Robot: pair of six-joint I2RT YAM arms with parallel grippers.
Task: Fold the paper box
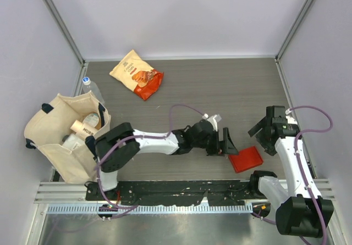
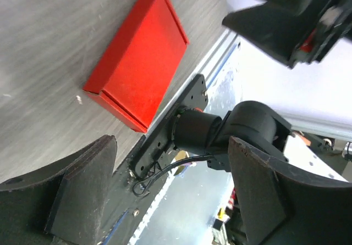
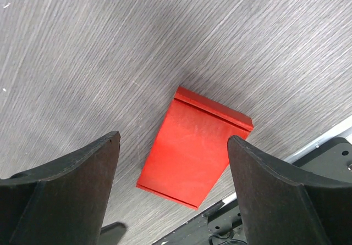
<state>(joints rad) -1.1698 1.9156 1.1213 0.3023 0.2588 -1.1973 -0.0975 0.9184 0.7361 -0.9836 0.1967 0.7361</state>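
Both claws are wide open and empty. The left gripper (image 1: 224,143) reaches in from the left, low over the table, its two dark fingers (image 2: 82,184) spread well apart with nothing between them. The paper box (image 1: 246,159) lies just to its right, and the top view shows a fingertip overlapping the box's edge, but held above it, so no contact. Over to the right gripper (image 1: 263,138): it hangs above the far-right side of the box, jaws just as wide. Its own wrist camera looks straight down and frames the red box (image 3: 192,151) in the gap between the fingers (image 3: 66,184), clear of both. Nothing is gripped and nothing is touched. The box itself lies flat on the grey wood-grain table (image 1: 220,85), plain and unmarked, at the near right, close to the black metal rail (image 1: 181,190) that runs along the near edge. The left wrist view catches it (image 2: 137,63) slantwise, a seam showing along one end. Around the scene, an orange-and-cream snack bag (image 1: 137,73) lies at the far left, a cream tote bag (image 1: 55,140) stuffed with items stands at the near left, and a clear bottle (image 1: 91,88) stands just behind the tote. Pale plain walls (image 1: 181,14) close in the table on three sides.
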